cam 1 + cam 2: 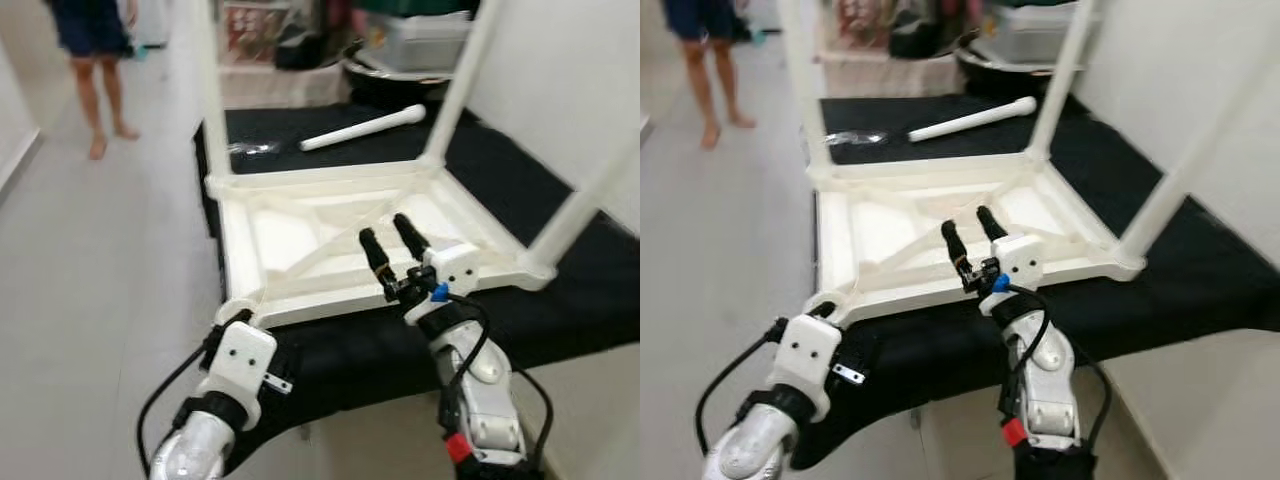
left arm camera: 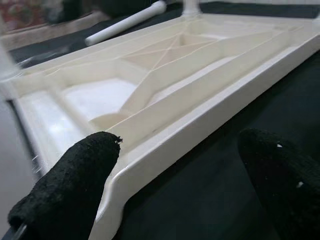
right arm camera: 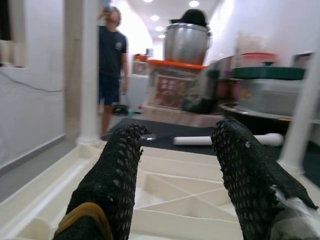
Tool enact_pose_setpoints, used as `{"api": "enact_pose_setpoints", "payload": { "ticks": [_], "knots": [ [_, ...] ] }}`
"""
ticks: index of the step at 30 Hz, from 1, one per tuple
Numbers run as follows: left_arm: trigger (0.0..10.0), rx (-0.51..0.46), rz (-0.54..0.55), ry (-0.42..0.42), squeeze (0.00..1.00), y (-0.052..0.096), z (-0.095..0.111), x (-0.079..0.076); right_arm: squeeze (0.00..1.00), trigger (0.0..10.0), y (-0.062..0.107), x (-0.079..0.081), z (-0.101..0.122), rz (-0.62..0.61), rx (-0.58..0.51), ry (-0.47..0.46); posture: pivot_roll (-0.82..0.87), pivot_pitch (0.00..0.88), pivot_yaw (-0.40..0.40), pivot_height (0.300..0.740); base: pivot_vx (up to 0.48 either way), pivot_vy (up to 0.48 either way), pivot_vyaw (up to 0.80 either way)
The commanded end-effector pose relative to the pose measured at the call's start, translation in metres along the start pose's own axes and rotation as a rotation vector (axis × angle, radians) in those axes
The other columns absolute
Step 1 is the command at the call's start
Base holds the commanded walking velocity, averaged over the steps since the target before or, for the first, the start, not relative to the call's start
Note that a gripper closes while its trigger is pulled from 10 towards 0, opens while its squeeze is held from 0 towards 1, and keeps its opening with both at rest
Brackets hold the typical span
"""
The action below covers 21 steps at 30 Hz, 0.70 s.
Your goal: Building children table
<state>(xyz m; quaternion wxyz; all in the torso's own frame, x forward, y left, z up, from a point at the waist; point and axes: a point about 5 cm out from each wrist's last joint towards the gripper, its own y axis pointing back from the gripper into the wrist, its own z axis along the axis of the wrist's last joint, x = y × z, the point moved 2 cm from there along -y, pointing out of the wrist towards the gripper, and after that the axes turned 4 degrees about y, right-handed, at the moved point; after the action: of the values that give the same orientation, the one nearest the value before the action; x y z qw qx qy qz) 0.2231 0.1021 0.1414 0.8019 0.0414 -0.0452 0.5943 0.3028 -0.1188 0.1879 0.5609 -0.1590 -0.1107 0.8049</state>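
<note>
A white children's table top (image 1: pixel 330 300) lies upside down on a black-covered surface (image 1: pixel 560 290). White legs stand up from its far left corner (image 1: pixel 208 90), far right corner (image 1: pixel 460 90) and near right corner (image 1: pixel 590 195). One loose white leg (image 1: pixel 362 128) lies on the black cloth behind it. My right gripper (image 1: pixel 384 228) hovers open over the ribbed underside, near the front edge, holding nothing. My left gripper (image 2: pixel 182 145) is open at the near left corner, its fingers (image 2: pixel 75 190) set either side of the table's front rim.
A person (image 1: pixel 95 60) stands barefoot on the grey floor at the far left. Pots and plastic containers (image 1: pixel 420 40) crowd the back beyond the black surface. A clear plastic bag (image 1: pixel 250 148) lies near the loose leg. A white wall runs along the right.
</note>
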Motion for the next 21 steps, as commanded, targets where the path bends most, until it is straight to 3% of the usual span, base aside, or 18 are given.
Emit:
{"api": "enact_pose_setpoints", "payload": {
  "ticks": [1,7,21],
  "knots": [
    [10.0,-0.015,0.000,0.020,0.00,0.001,0.002,-0.001,0.00,10.0,0.023,0.016,-0.021,-0.003,0.103,-0.041,0.10,0.024,-0.102,0.740,0.000,0.469,-0.50],
    [10.0,-0.006,-0.001,0.026,0.00,0.001,-0.002,-0.002,0.00,10.0,0.040,0.035,-0.025,-0.044,0.159,-0.035,0.10,0.018,-0.094,0.740,0.000,0.466,-0.08],
    [10.0,0.018,0.005,0.031,0.00,-0.003,-0.010,0.001,0.00,10.0,0.045,0.039,-0.027,-0.095,0.217,-0.042,0.10,0.014,-0.093,0.740,0.000,0.468,0.00]
  ]
}}
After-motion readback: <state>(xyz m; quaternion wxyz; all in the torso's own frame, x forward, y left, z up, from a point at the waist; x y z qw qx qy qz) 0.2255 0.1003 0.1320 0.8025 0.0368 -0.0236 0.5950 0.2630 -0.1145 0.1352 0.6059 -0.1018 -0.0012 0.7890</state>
